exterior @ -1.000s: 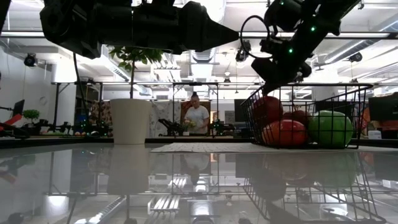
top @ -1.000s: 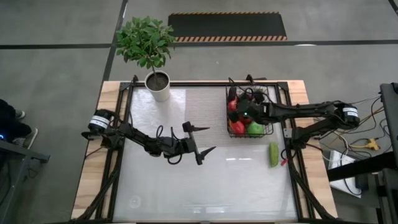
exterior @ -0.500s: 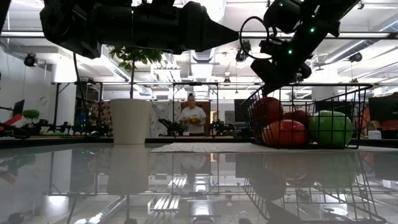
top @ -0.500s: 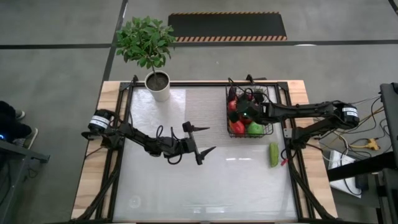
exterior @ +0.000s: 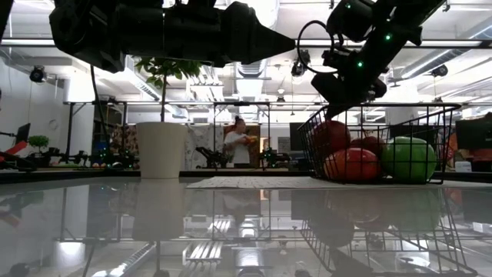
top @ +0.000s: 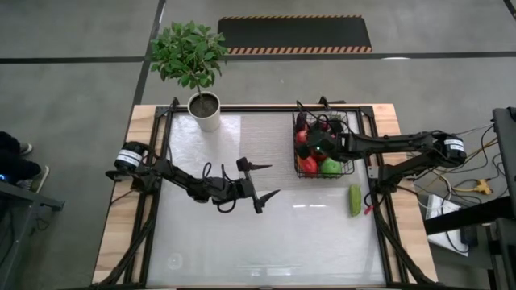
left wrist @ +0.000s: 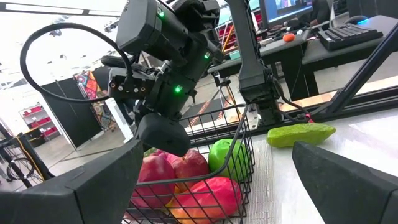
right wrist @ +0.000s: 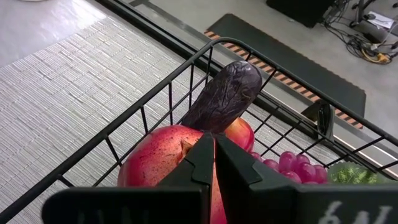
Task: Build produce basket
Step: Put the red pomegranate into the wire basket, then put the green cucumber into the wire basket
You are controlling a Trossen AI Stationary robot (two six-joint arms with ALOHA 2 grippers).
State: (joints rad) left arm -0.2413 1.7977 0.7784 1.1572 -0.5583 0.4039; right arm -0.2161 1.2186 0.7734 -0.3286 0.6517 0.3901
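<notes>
The black wire basket (top: 352, 165) stands at the table's far right on a woven mat. It holds produce: red apples (right wrist: 161, 163), a green apple (top: 330, 167), a dark eggplant (right wrist: 225, 94) leaning on the far rim, and purple grapes (right wrist: 289, 163). A green cucumber (top: 355, 200) lies on the table just near-right of the basket. My right gripper (top: 313, 148) hangs shut just above the red apples, slanting down over the basket's left side. My left gripper (top: 274, 180) stands open and raised over the table's middle, pointing level at the basket (left wrist: 245, 155).
A white pot with a leafy plant (top: 204, 109) stands at the far left. The woven mat (top: 258, 133) covers the far middle of the table. Black frame bars (top: 165, 153) run along both table sides. A person (exterior: 240, 143) stands in the room behind.
</notes>
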